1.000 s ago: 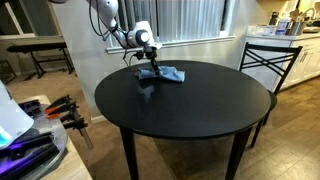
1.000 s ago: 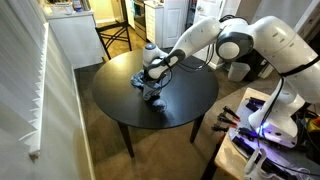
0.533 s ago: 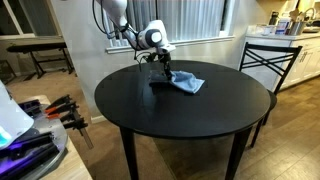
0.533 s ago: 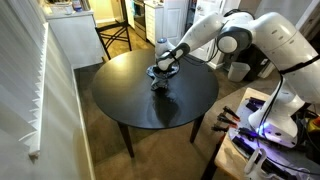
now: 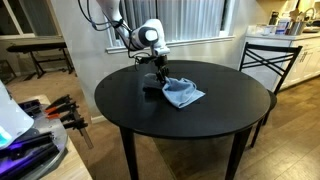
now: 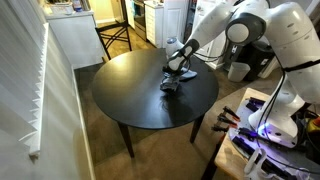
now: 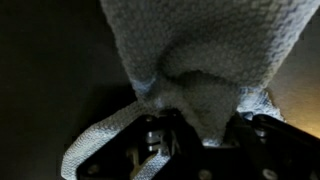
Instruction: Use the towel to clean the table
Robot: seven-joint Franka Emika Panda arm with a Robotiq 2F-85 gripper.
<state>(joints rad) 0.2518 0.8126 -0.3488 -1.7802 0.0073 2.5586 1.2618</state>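
- Got the gripper (image 5: 157, 78) pinched tight on a bunched-up part of the blue towel (image 5: 183, 95), probably so it won't slip while dragging.
- Leaves the rest rumpled on the round black table (image 5: 130, 115), near the middle, for wiping contact.
- Looks mid-wipe, plenty left to cover.

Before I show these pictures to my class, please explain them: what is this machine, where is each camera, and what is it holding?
It is one robot arm with two jaws at its tip. Two pictures come from cameras standing in the room, viewing the round black table from different places. The third comes from a camera on the arm's wrist, right behind the jaws. A pale blue towel lies on the table; the jaws pinch a bunched part of it, which fills the wrist view.
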